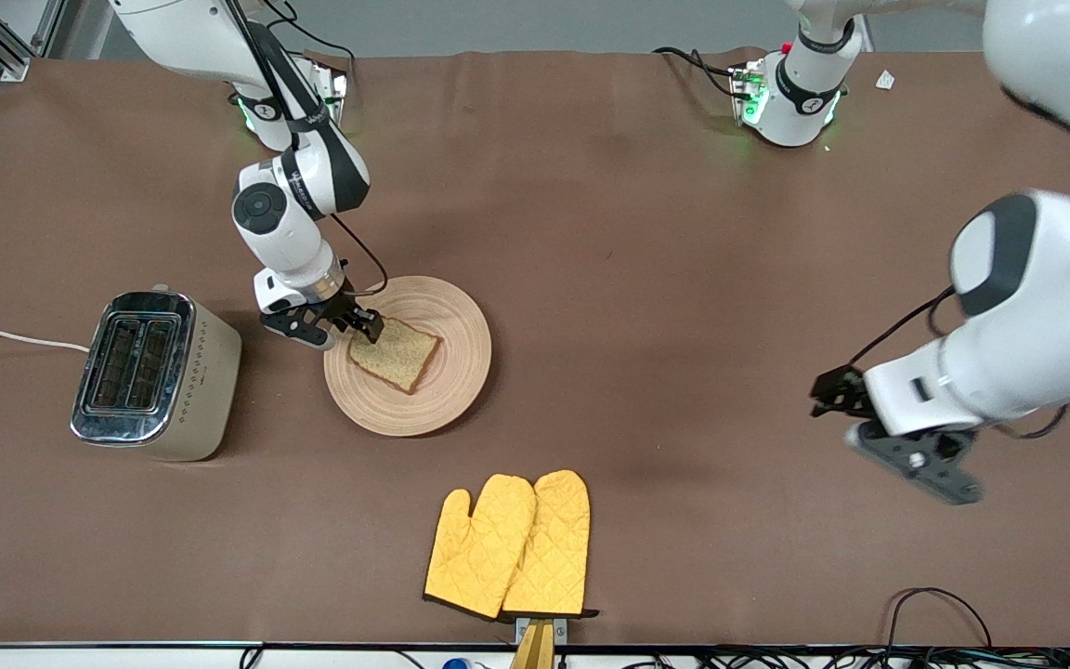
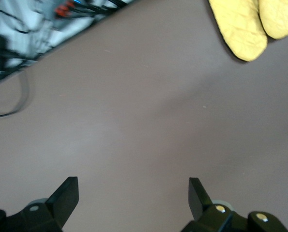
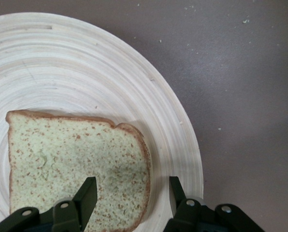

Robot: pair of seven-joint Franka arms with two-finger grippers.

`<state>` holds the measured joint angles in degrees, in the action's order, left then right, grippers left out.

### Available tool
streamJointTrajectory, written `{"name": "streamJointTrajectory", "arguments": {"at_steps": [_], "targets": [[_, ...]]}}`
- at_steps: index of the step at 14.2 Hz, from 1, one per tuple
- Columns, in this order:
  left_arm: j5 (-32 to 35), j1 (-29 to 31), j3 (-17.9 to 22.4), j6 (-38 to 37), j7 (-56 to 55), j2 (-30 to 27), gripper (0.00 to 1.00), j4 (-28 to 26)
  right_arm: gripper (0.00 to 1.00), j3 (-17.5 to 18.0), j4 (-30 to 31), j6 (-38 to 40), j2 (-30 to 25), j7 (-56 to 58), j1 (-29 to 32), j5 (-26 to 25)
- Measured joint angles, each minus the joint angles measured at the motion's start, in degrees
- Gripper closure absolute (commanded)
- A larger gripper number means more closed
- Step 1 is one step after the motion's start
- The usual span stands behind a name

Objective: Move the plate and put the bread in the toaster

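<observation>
Right gripper (image 1: 370, 326): I see it low over the plate's edge on the toaster side, at the corner of the bread. In the right wrist view its fingers (image 3: 87, 195) stand apart, one over the slice and the other over the bare wood just past the crust; they straddle the crust edge, and I cannot tell whether they touch it.

Left gripper (image 1: 906, 455): I have it hanging over bare counter toward the left arm's end, well apart from everything else; this arm is moving fast. In the left wrist view its fingers (image 2: 66, 193) are spread wide with nothing between them.

Plate (image 1: 447, 321): round, pale wood with ring grooves, flat on the counter (image 1: 646, 279) near the middle, beside the toaster and farther from the front camera than the mitts.

Bread (image 1: 396, 354): one speckled slice with a dark crust, lying flat on the plate, on the half toward the toaster.

Toaster (image 1: 156, 374): upright toward the right arm's end of the counter, near the plate but not touching it. I see both chrome-topped slots with no slice in them, and its white cord (image 1: 10, 338) runs off toward the counter's edge.

Oven mitts (image 1: 509, 545): two yellow quilted mitts side by side, nearer the front camera than the plate, close to the counter's front edge.
</observation>
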<state>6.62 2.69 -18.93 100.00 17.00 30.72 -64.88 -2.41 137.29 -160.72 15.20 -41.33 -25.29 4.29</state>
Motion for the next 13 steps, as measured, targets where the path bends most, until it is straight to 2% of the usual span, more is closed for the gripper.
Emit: {"name": "streamJointTrajectory", "arguments": {"at_steps": [4, 8, 11, 13], "targets": [[3.97, 0.38, 1.23, -9.98, -0.93, -7.65, 0.0, -0.06, 0.39, 0.0, 0.24, -0.97, 0.25, -0.01, -0.4, 0.0], [2.47, 0.19, 0.92, -13.12, -16.5, -14.53, 0.0, -2.02, 0.45, -0.01, 0.47, -1.31, 0.34, 0.0, -0.43, 0.0], [-1.27, 0.68, 0.94, -11.16, -22.1, -18.42, 0.0, -5.8, 0.46, -0.02, 0.85, -2.28, 0.38, -0.01, -0.43, 0.0], [-5.06, 2.96, 0.97, -4.71, -22.85, -21.84, 0.0, -12.58, 0.47, -0.05, 1.14, -2.74, 0.38, -0.01, -0.43, 0.0]]}}
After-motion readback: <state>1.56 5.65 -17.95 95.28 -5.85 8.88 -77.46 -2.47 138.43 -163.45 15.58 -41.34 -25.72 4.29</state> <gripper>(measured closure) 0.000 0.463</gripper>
